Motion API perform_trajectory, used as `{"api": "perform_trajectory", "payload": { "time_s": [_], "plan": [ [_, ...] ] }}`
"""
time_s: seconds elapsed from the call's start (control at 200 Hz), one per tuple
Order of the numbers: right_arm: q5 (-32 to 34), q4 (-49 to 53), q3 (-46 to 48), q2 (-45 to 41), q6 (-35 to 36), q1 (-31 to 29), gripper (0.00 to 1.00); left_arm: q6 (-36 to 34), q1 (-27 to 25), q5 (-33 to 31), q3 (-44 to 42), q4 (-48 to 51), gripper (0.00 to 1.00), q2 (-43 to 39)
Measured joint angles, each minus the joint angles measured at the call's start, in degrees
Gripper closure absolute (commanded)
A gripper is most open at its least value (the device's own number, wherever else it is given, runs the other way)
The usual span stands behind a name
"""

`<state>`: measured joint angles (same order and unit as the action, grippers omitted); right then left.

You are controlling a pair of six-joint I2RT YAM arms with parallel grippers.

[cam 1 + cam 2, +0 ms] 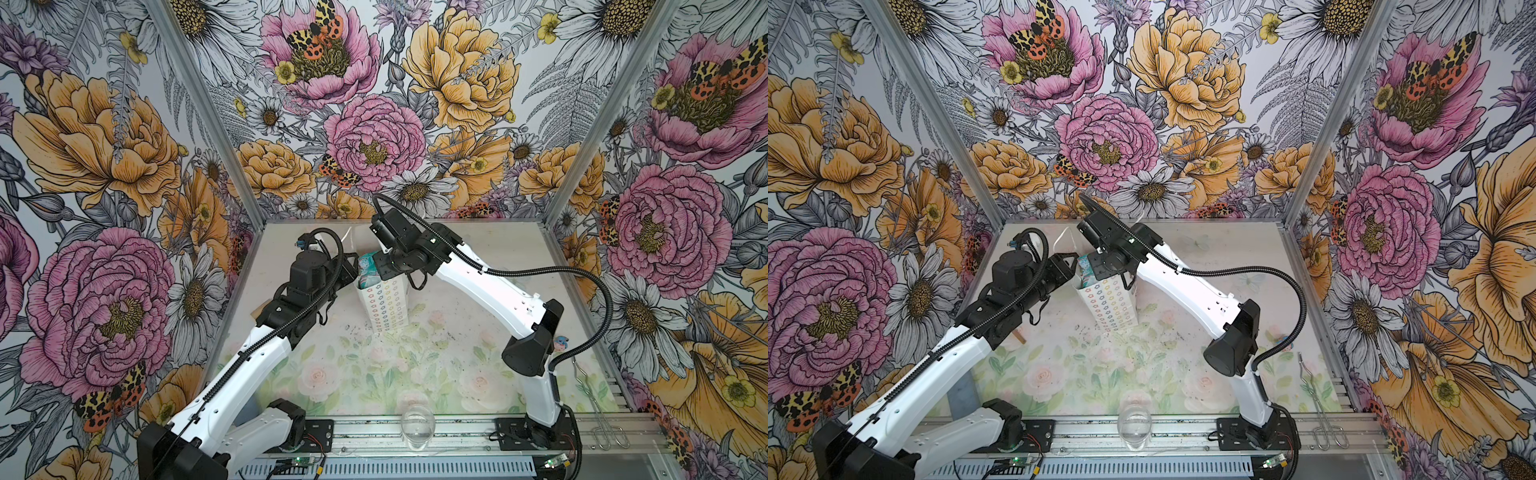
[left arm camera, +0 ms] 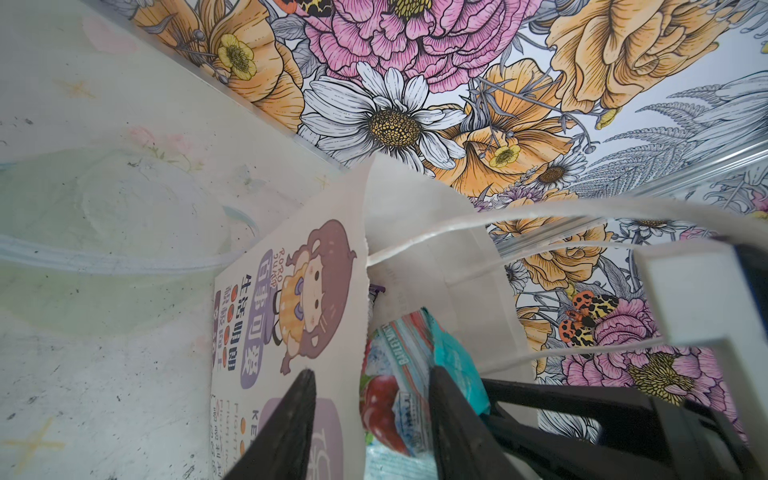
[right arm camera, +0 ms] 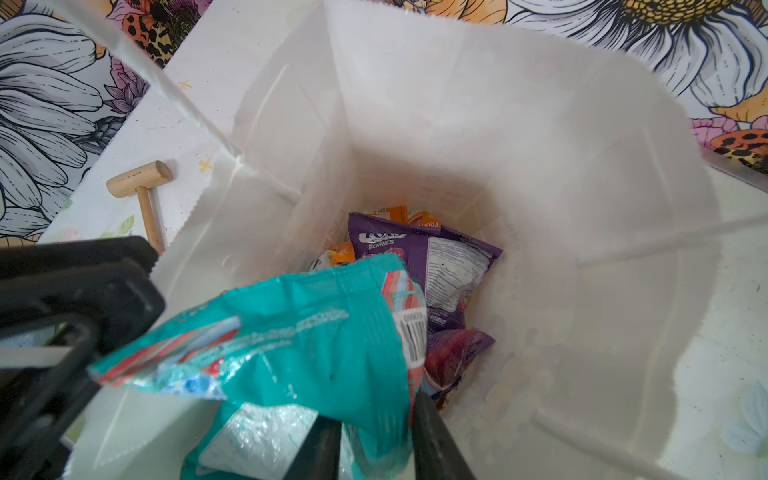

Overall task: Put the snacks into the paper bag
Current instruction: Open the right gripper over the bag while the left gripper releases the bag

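In both top views the bag [image 1: 388, 307] [image 1: 1111, 307] stands upright toward the back of the table [image 1: 478, 365]. The left arm [image 1: 266, 349] and right arm [image 1: 478, 286] meet at its mouth from either side. A teal packet [image 1: 368, 270] pokes out of the opening between them. No other snack is seen lying on the table, so this looks like the last one going in. A glass [image 1: 417, 428] sits well apart at the front rail.

The left wrist view shows the left gripper [image 2: 372, 374] open, its jaws straddling the bag's printed wall. One finger is outside against the cartoon face and the other inside, beside the teal packet. The paper passes between them unpinched. The pose reads as a brace, steadying the light bag and holding its mouth wide for the other arm.

The right wrist view looks straight down into the bag. The right gripper [image 3: 376, 419] has its jaws close together on a fold of the teal packet, which hangs tilted just inside the rim, well above the bag's floor. Below it lie a purple packet [image 3: 432, 257] and scraps of orange packets [image 3: 399, 216]; a green-yellow one cannot be made out. Held this high, the packet would likely drop onto the pile once let go. A wooden mallet [image 3: 143, 187] lies outside, beside the bag.
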<state>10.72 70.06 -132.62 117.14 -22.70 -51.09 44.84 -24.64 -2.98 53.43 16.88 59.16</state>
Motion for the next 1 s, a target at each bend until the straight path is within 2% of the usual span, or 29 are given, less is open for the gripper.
{"api": "perform_trajectory", "payload": {
  "time_s": [0.485,0.711,0.751,0.836,0.871,0.881,0.891,1.001],
  "plan": [
    [0.0,-0.1,-0.1,0.0,0.0,-0.3,0.66,0.0,-0.2,0.0,0.0,-0.4,0.43,-1.1],
    [0.0,-0.2,-0.7,0.0,0.0,-0.3,0.66,-0.9,-0.3,2.4,2.4,0.4,0.38,-0.2],
    [0.0,-0.2,-0.8,0.0,0.0,-0.3,0.65,-1.2,-0.3,2.6,2.6,0.5,0.35,-0.3],
    [0.0,-0.2,-1.2,0.0,0.1,-0.3,0.65,-1.7,-0.4,2.6,2.7,1.1,0.22,-0.9],
    [0.0,-0.2,-1.5,0.0,0.2,-0.3,0.65,-1.8,-0.4,2.6,2.8,1.6,0.12,-1.2],
    [0.0,-0.2,-1.6,0.0,0.2,-0.3,0.64,-1.8,-0.4,2.6,2.9,1.7,0.05,-1.3],
    [0.0,-0.2,-1.6,0.0,0.2,-0.3,0.64,-2.4,-0.4,2.6,3.0,1.9,0.02,-1.4],
    [0.0,-0.2,-2.8,0.0,0.7,-0.3,0.64,-2.8,-0.4,2.6,3.8,3.4,0.01,-2.8]
  ]
}}
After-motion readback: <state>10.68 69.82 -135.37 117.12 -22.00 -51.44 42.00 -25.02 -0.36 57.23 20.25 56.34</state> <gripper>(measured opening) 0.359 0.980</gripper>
